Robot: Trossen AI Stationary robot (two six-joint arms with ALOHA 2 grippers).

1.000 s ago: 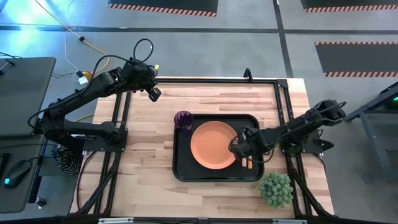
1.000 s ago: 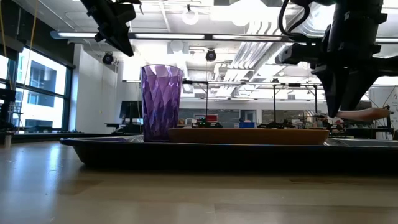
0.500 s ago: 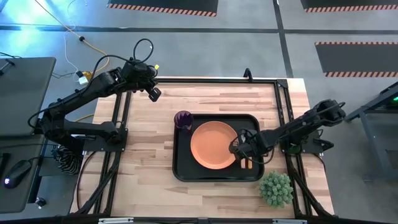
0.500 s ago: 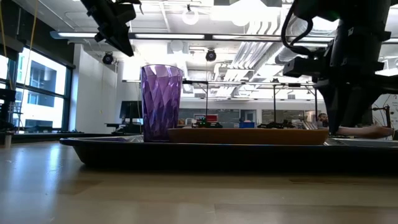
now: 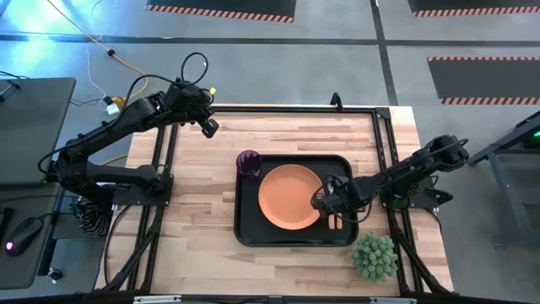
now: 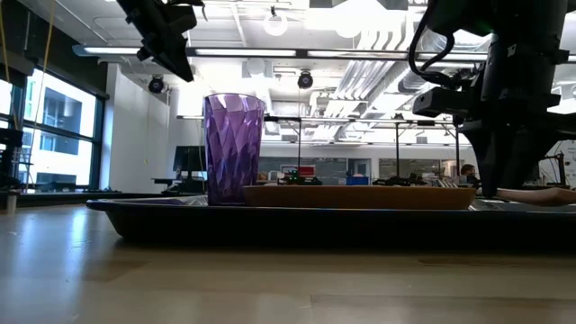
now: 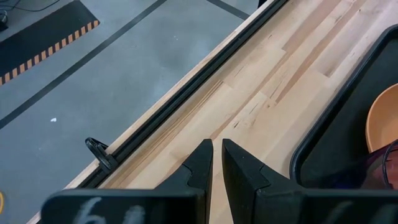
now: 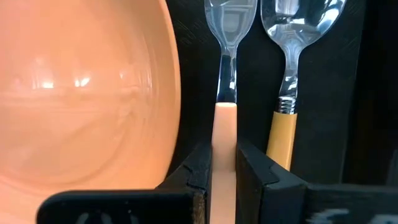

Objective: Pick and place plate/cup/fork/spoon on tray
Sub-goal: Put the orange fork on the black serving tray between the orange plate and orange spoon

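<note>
The black tray (image 5: 249, 230) lies mid-table. On it rest the orange plate (image 5: 289, 197) and, at its far left corner, the upright purple cup (image 5: 248, 162), which also shows in the low view (image 6: 233, 148). Right of the plate lie the fork (image 8: 226, 74) and the spoon (image 8: 287, 81), side by side. My right gripper (image 5: 326, 203) stands low over the tray, shut on the fork. My left gripper (image 5: 208, 127) hangs shut and empty, high over the table's far left part. My right gripper pinches the fork's pale orange handle (image 8: 224, 140) between its two fingers, just behind the metal neck. The fingers come from above, pointing down, and lie across the handle. The fork lies level at the tray's floor, its handle end (image 6: 540, 193) sticking out past the gripper.
A small green potted plant (image 5: 374, 255) stands near the table's near right corner, close to the tray. Bare wooden table lies left of the tray and along the far edge. A black rail (image 7: 186, 106) runs along the far edge.
My right gripper has gone down toward the tray with the fork still in its fingers. The fork's handle has stayed level and dropped from above the plate's rim to the level of the tray's rim.
</note>
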